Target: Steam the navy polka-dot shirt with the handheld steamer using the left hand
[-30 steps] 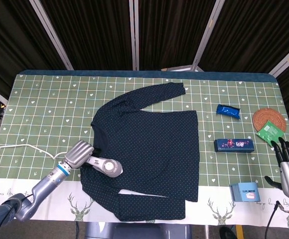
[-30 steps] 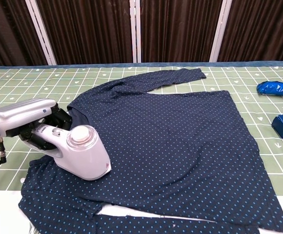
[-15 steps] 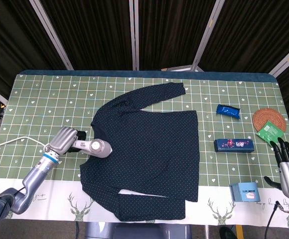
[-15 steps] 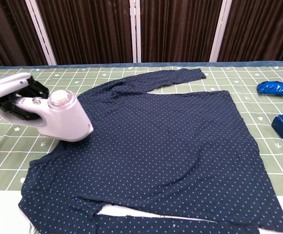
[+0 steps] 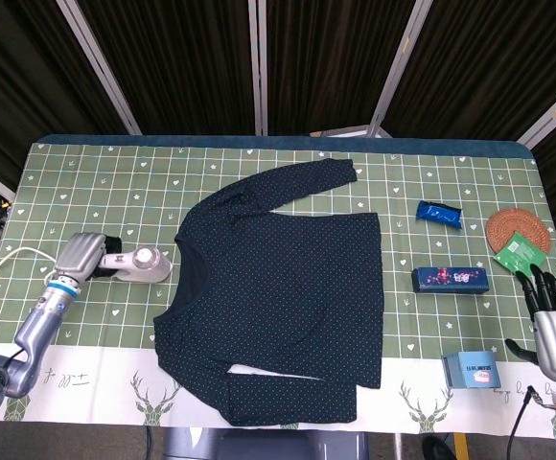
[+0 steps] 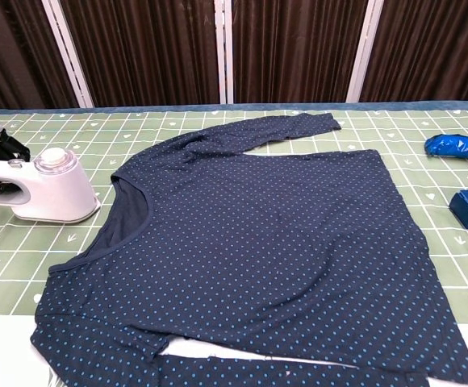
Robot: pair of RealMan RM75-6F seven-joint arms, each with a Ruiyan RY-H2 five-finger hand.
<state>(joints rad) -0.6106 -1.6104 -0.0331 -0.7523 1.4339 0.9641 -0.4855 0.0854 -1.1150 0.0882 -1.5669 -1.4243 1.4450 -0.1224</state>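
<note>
- Left of the navy polka-dot shirt (image 5: pixel 283 292), the left hand (image 5: pixel 79 255) grips the handheld steamer (image 5: pixel 141 265), resting on the table (image 5: pixel 96 182).
- Right hand (image 5: pixel 554 326) hangs empty, fingers spread, beside a blue box (image 5: pixel 472 369).

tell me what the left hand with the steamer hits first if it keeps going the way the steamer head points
Probably the navy polka-dot shirt: the left hand holds the steamer aimed toward the neckline, with only bare tablecloth between.

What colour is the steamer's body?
White steamer, with a see-through round cap; clearest in the chest view.
</note>
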